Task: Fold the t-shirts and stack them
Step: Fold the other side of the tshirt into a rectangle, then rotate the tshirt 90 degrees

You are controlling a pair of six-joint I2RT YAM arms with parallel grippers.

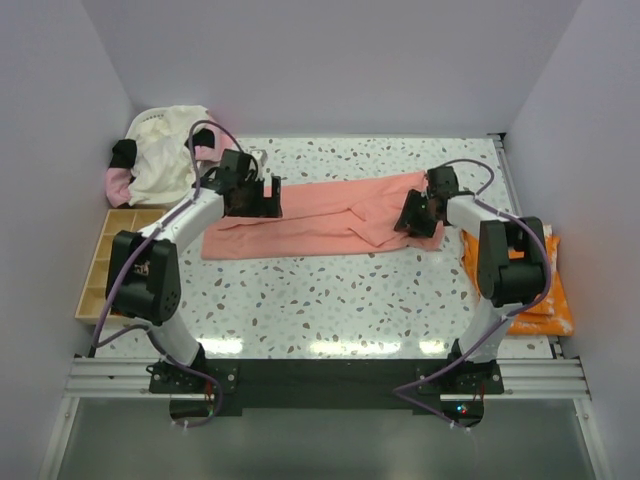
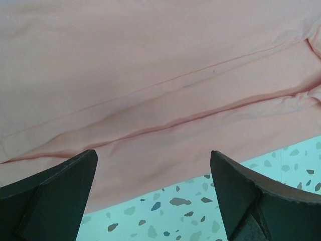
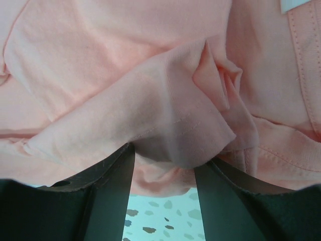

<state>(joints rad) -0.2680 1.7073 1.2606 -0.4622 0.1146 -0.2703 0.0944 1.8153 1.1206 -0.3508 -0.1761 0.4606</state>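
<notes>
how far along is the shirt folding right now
Done: an orange shirt looks folded at the table's right edge. In hand: the salmon-pink shirt lies as a long band; the right pincer straddles a sleeve fold, grip unclear, and the left pincer hangs open over the other end. Left: finishing this fold, stacking it, then the cream and pink heap at the far left corner.

the top camera sits high above the near edge of the table (image 1: 330,290) and looks down and forward, taking in the whole top. the two wrist cameras hang very close over the pink shirt (image 1: 320,215): the left sees its hem and a strip of table, the right its bunched end. all three share that shirt
</notes>
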